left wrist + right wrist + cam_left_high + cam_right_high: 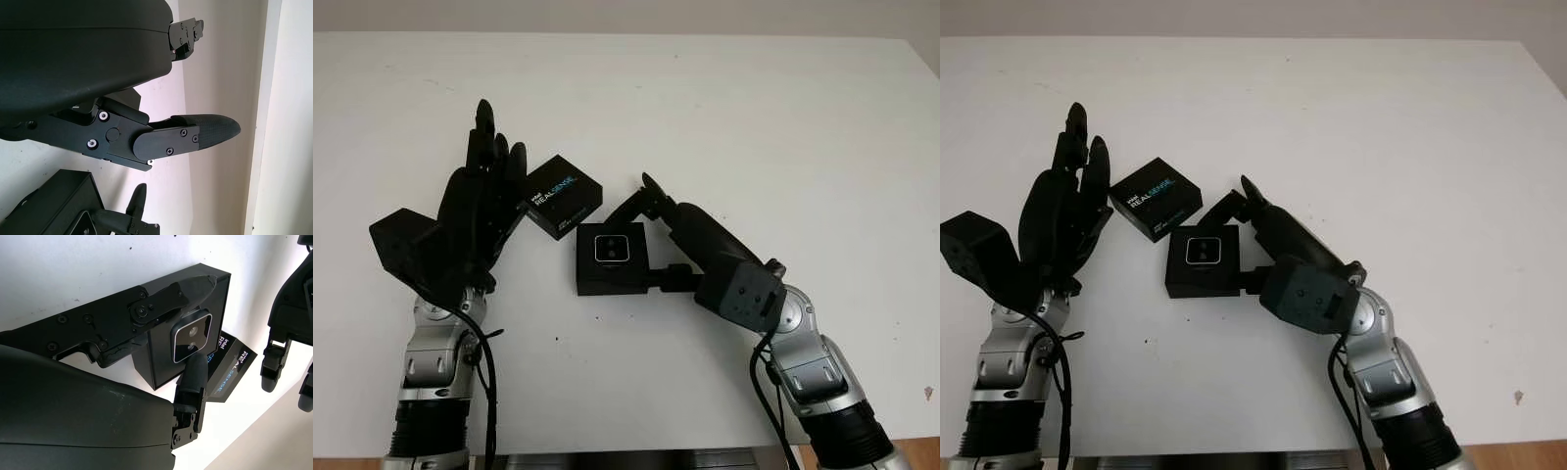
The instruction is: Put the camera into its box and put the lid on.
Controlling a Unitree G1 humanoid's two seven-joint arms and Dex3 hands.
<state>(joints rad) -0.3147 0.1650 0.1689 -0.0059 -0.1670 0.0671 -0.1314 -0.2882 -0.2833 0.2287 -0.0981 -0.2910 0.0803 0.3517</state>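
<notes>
The silver-faced camera [610, 249] sits inside its black box [607, 279] at the middle of the white table [754, 127]. My right hand [651, 245] grips the box from its right side, one finger on the far edge and one on the near right edge. Seen from the right wrist, its fingers [194, 377] flank the camera [191, 335]. The black lid [563, 196], printed REALSENSE, lies tilted just left of and behind the box, touching its corner. My left hand [494, 147] is raised and open directly left of the lid, holding nothing.
Bare white tabletop lies on every side of the box and lid, widest to the right and at the back. The table's near edge runs just below both forearms.
</notes>
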